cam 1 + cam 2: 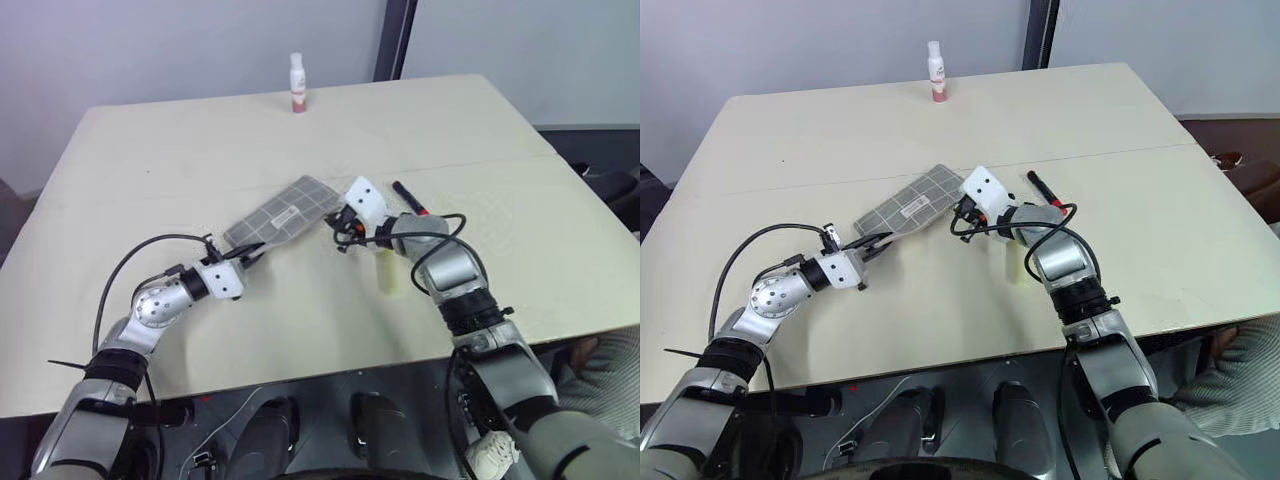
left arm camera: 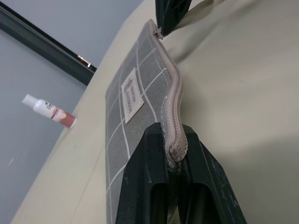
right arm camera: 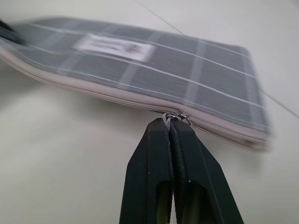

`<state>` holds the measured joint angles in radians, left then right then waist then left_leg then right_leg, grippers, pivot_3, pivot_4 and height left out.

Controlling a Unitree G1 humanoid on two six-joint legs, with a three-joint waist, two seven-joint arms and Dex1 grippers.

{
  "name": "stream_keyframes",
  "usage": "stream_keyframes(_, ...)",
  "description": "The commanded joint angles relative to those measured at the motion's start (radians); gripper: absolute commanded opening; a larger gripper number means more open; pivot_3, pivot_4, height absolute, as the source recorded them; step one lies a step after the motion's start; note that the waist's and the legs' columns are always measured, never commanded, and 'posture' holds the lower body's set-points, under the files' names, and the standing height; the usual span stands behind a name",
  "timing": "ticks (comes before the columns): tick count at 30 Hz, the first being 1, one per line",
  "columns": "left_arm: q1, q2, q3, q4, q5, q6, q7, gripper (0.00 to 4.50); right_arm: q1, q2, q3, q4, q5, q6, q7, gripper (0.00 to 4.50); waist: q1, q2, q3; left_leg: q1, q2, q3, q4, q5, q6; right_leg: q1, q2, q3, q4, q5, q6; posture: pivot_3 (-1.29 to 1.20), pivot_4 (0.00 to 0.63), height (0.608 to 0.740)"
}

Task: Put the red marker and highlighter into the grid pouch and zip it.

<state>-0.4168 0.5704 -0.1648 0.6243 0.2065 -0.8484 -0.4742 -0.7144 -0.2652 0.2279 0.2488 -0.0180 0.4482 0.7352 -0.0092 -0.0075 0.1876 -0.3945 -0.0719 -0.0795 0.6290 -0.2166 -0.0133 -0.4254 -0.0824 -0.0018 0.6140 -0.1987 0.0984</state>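
The right gripper (image 3: pixel 174 122) has its jaws pressed together on the metal zipper pull (image 3: pixel 176 116) of the grid pouch (image 1: pixel 282 212), close to the pouch's far end. The left gripper (image 2: pixel 175 148) pinches the opposite end of the zipper seam, jaws clamped on the folded fabric edge. Between them the pouch is held up off the table (image 1: pixel 180 150) at its zipper edge, angled, with its label up.

The pouch looks light and limp; it would likely bunch or slide unless one end is anchored, so the seam end and the pull tab are the sensible holds. The tab is small and probably slips easily from smooth fingers.

The red marker (image 1: pixel 410 197) lies just beyond the right wrist; the highlighter (image 1: pixel 386 270) rests beside the right forearm. Both are outside the pouch. A white bottle (image 1: pixel 297 84) stands well apart at the far edge.
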Motion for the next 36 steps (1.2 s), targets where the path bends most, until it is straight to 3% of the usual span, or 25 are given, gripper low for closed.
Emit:
stream_keyframes(1,-0.007,-0.020,-0.013,-0.035,0.002,0.018,-0.004,0.00,0.015,0.014,0.052,-0.090,0.002,-0.005,0.021,0.06,-0.001,0.000,0.000,0.000,0.000,0.000,0.000,0.000,0.000,0.000,0.000,0.000,0.000,0.000,0.000,0.00,0.150,0.740)
stream_keyframes(14,-0.016,-0.039,-0.011,-0.112,-0.007,0.078,-0.010,0.00,0.021,0.007,0.168,-0.178,0.003,-0.109,0.154,0.06,-0.004,0.000,0.000,-0.008,0.000,-0.001,0.000,0.000,0.000,-0.006,0.000,-0.001,-0.001,0.003,0.000,0.00,0.150,0.740)
stream_keyframes(21,-0.012,-0.050,-0.018,-0.145,0.004,0.098,-0.010,0.00,-0.006,0.057,0.187,-0.182,0.019,-0.114,0.176,0.06,-0.004,0.000,0.000,-0.010,0.000,-0.001,0.000,0.000,0.000,-0.009,0.001,-0.002,-0.001,0.003,0.000,0.00,0.150,0.740)
stream_keyframes(34,0.009,-0.038,-0.008,-0.199,-0.002,0.134,-0.015,0.00,0.065,-0.051,0.108,-0.228,0.048,-0.117,0.195,0.06,-0.002,0.000,0.000,-0.012,0.000,-0.001,0.000,0.000,0.000,-0.011,0.000,-0.002,-0.002,0.004,0.000,0.00,0.150,0.740)
stream_keyframes(36,0.009,-0.037,-0.004,-0.202,0.000,0.137,-0.010,0.00,0.093,-0.064,0.076,-0.244,0.054,-0.143,0.169,1.02,-0.002,0.000,0.000,-0.012,0.000,-0.002,0.000,0.000,0.000,-0.011,0.000,-0.002,-0.002,0.004,0.000,0.00,0.150,0.740)
